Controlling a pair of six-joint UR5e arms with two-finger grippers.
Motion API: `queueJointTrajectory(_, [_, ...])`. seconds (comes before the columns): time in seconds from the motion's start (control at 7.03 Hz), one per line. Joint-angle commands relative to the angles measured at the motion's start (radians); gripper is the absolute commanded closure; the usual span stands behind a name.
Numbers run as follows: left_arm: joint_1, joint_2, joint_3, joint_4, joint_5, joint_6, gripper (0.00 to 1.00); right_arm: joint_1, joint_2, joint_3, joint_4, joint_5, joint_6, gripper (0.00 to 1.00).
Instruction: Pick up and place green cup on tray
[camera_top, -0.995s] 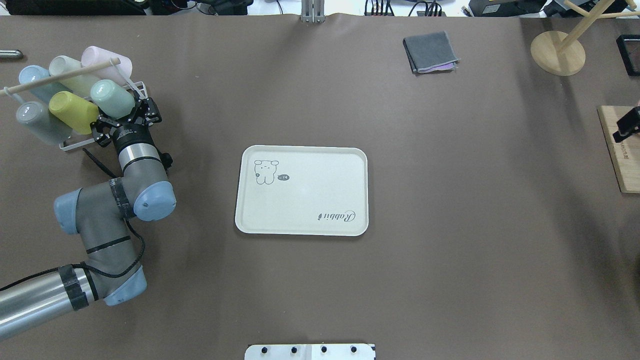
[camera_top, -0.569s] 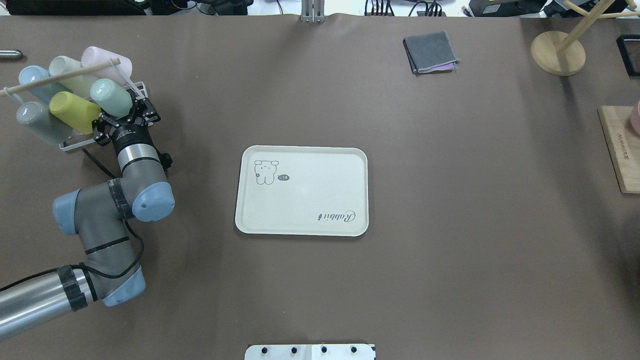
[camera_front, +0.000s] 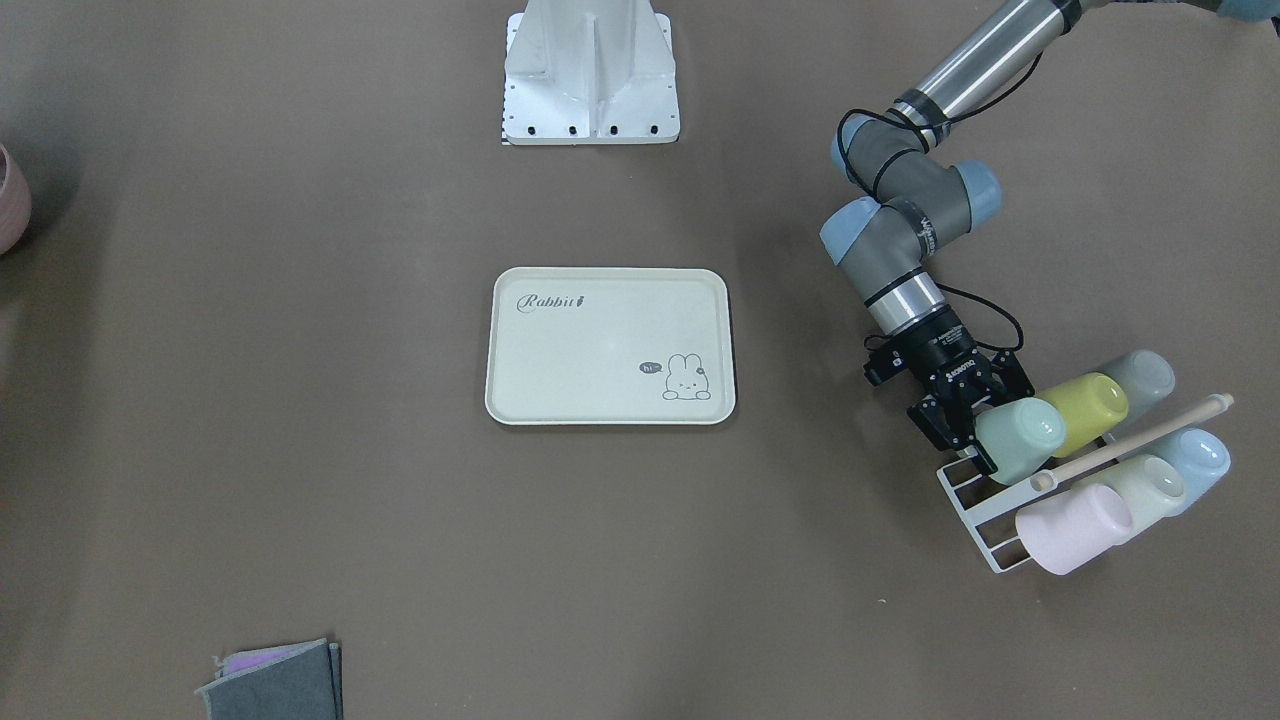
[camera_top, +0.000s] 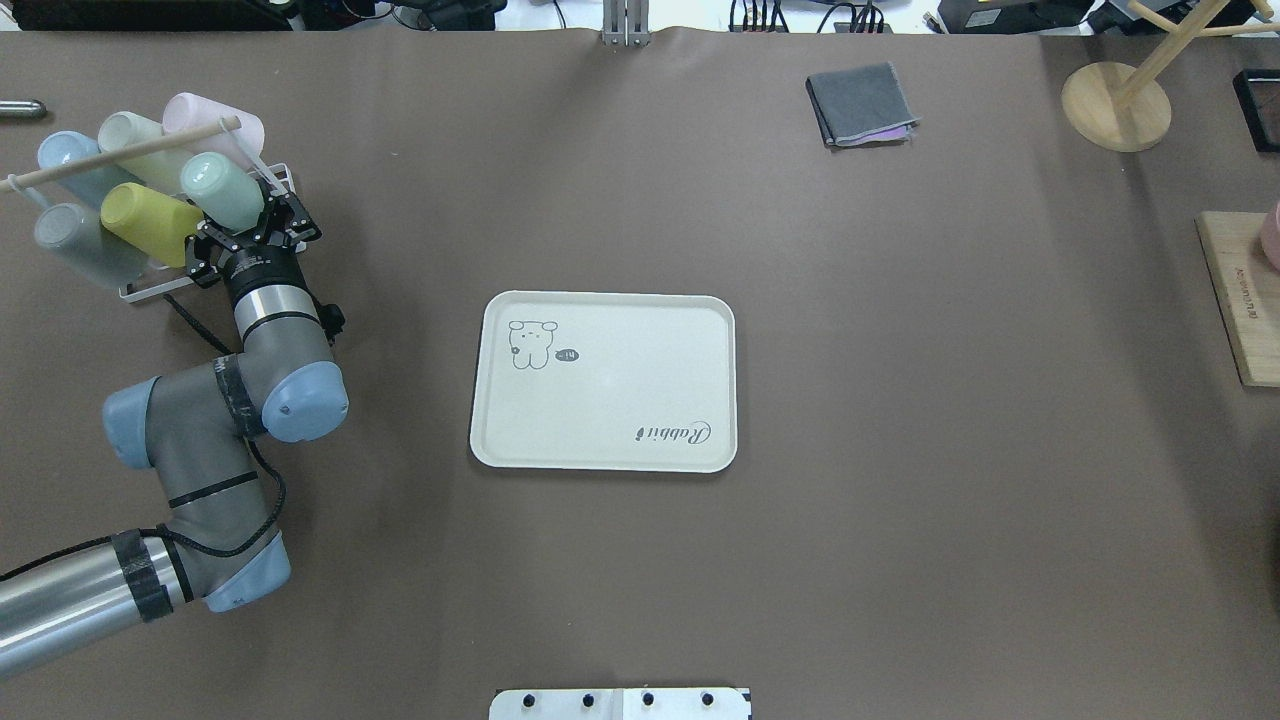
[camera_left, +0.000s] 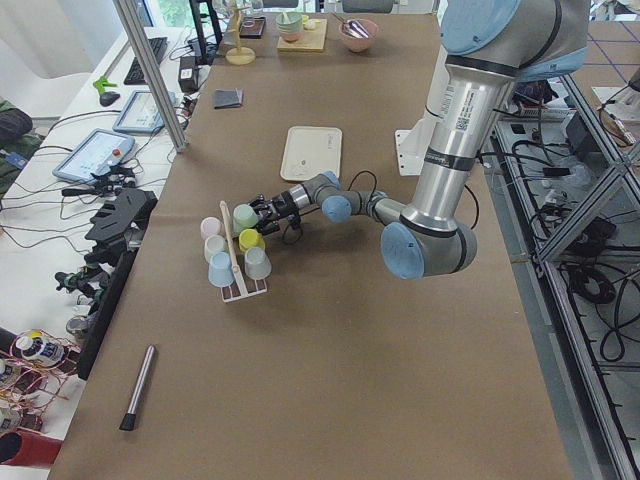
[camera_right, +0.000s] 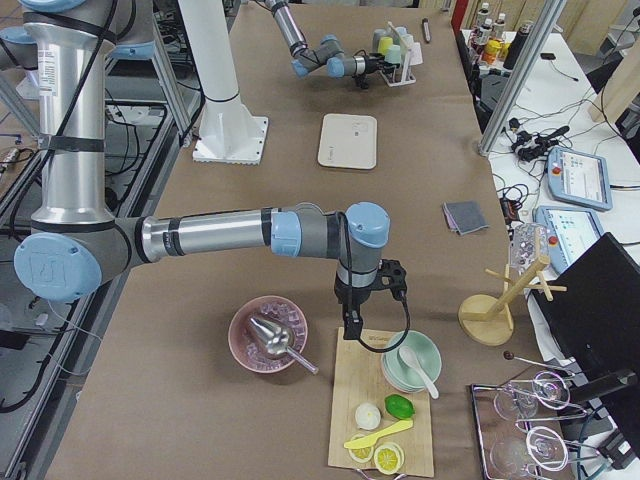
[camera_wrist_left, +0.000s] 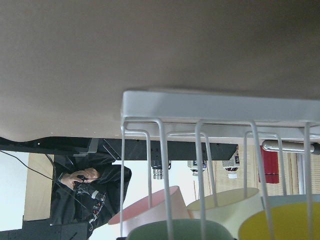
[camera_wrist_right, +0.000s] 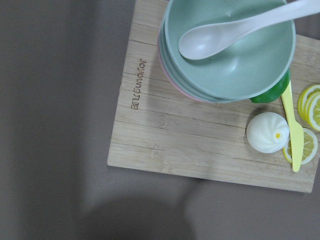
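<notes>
The green cup lies tilted, base outward, on a white wire rack at the table's far left, beside a yellow-green cup. My left gripper is at the cup's open end, and its fingers are closed on the cup's rim. In the left wrist view only the cup's rim shows, under the rack wires. The cream tray lies bare at mid-table, well to the right of the gripper. My right gripper hangs over a wooden board; it is fully open.
The rack holds several other cups under a wooden dowel. A folded grey cloth lies at the far side. The wooden board carries stacked bowls with a spoon. A pink bowl stands beside it.
My left gripper has hardly moved, and neither has the green cup. My right gripper has left the overhead view's right edge.
</notes>
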Motion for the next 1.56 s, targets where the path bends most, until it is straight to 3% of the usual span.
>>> queueJointTrajectory(0.0, [-0.006, 0.019, -0.012, -0.138, -0.001, 0.136, 0.37, 0.001, -0.009, -0.029, 0.000, 0.024, -0.006, 0.00])
queueJointTrajectory(0.28, [-0.006, 0.053, -0.013, -0.221, -0.001, 0.175, 0.37, -0.001, 0.019, -0.057, 0.004, 0.034, 0.016, 0.00])
queueJointTrajectory(0.57, [-0.009, 0.056, -0.022, -0.223, -0.001, 0.187, 0.37, 0.002, -0.001, -0.075, 0.003, 0.113, 0.086, 0.00])
queueJointTrajectory(1.0, [-0.023, 0.058, -0.058, -0.224, -0.001, 0.232, 0.37, 0.002, 0.010, -0.061, 0.007, 0.141, 0.088, 0.00])
queueJointTrajectory(1.42, [-0.024, 0.125, -0.156, -0.224, -0.004, 0.270, 0.37, 0.008, -0.019, -0.057, 0.006, 0.179, 0.086, 0.00])
